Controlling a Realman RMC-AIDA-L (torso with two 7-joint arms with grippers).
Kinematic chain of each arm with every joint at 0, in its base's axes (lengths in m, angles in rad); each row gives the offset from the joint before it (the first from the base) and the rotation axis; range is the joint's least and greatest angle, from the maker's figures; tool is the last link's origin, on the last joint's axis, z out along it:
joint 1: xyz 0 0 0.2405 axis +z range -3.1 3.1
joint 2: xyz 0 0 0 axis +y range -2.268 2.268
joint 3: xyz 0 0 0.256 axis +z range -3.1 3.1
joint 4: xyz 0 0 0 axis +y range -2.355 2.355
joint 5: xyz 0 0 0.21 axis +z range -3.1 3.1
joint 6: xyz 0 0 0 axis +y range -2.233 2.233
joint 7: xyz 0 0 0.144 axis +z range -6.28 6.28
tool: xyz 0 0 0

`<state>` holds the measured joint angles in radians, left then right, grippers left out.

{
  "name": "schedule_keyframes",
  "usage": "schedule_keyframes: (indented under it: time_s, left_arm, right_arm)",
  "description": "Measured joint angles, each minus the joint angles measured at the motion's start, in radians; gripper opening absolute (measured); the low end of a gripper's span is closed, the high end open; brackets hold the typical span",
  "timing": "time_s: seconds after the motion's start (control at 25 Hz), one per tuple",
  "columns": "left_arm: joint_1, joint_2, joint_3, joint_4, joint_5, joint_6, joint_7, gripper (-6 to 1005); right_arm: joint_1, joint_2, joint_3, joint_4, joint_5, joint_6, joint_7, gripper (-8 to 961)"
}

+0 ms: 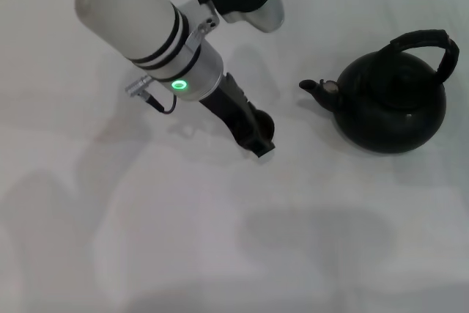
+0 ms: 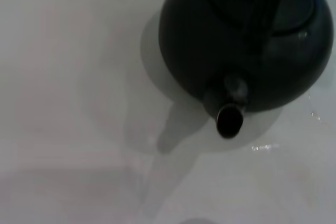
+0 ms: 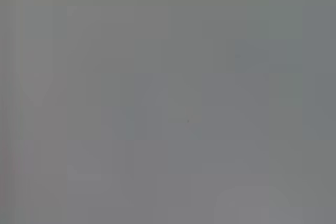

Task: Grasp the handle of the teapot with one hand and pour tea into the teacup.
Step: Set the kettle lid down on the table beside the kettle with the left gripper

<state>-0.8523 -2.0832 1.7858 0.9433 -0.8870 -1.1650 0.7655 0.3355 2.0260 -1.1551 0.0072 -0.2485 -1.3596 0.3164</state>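
Your left gripper [image 1: 258, 137] hovers over bare tabletop [image 1: 308, 254], apart from the teapot [image 1: 392, 104]; finger state unclear.

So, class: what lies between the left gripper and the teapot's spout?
Nothing. In the head view only bare white table separates the left gripper from the spout of the teapot.
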Motion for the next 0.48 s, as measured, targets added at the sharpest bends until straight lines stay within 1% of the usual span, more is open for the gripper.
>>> schedule_keyframes:
  time_s: [0.4,0.48]
  left_arm:
    - [0.003,0.002,0.002,-0.020,0.010,-0.012,-0.006,702]
    - [-0.009,0.002,0.002,-0.048,0.022,-0.010,-0.015,702]
  right_arm:
    - [0.003,0.000,0.000,-0.002,0.000,0.001,0.001,870]
    - [0.003,0.001,0.000,-0.001,0.000,0.001,0.001,870]
